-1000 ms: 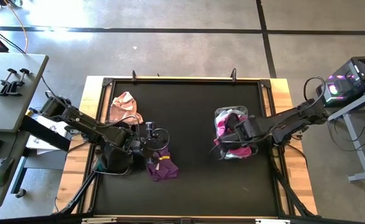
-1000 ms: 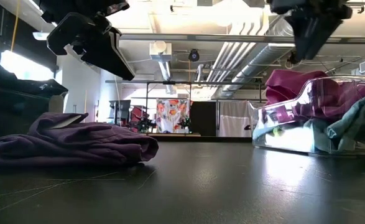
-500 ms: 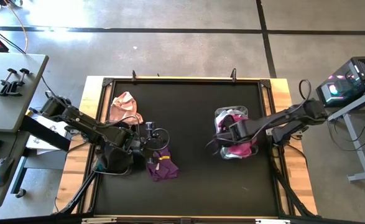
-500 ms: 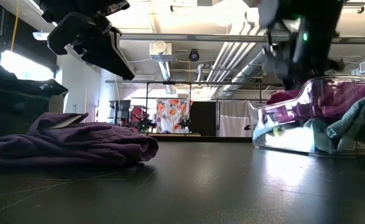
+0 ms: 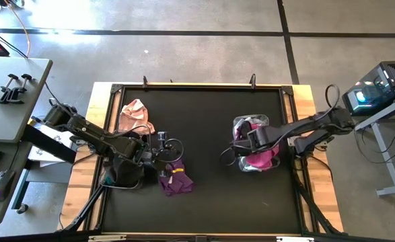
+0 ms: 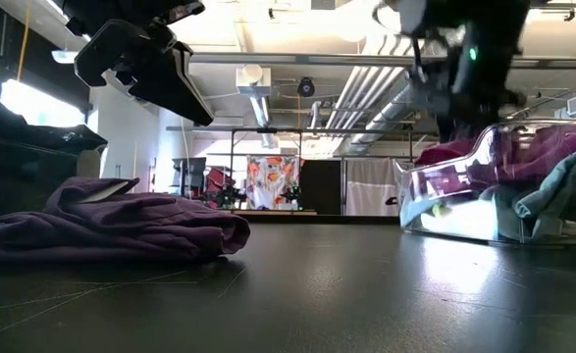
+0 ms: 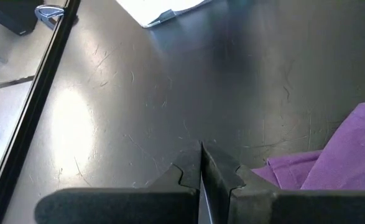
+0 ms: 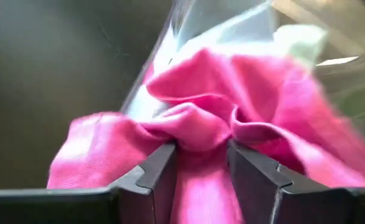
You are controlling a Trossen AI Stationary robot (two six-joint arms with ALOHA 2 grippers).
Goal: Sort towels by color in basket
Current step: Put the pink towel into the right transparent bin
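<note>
A clear plastic basket (image 5: 249,125) (image 6: 464,201) stands on the table's right half, holding magenta, teal and pale towels. My right gripper (image 5: 239,148) (image 8: 201,165) is at the basket's left rim, shut on a magenta towel (image 5: 260,161) (image 8: 188,118). A purple towel (image 5: 175,179) (image 6: 121,224) (image 7: 347,155) lies crumpled on the mat at left. A black towel (image 5: 122,171) and a pink towel (image 5: 135,115) lie nearby. My left gripper (image 5: 163,153) (image 7: 201,163) hangs shut above the mat, beside the purple towel. My right gripper pinches a bunched fold of the magenta towel (image 8: 201,134) between its two fingers (image 8: 157,171). Several gathered layers sit in the gap. The rest of the cloth spreads out beyond the fingertips against the basket's clear wall (image 8: 170,43).
The black mat (image 5: 204,121) lies bare between the purple towel and the basket. A wooden table border and black frame (image 5: 197,86) run around it. A desk (image 5: 9,94) stands left of the table, and equipment with lights (image 5: 379,84) stands to the right.
My right gripper has come down and moved toward the table's left, to the basket's left rim. The magenta heap in the basket stands lower than before.
</note>
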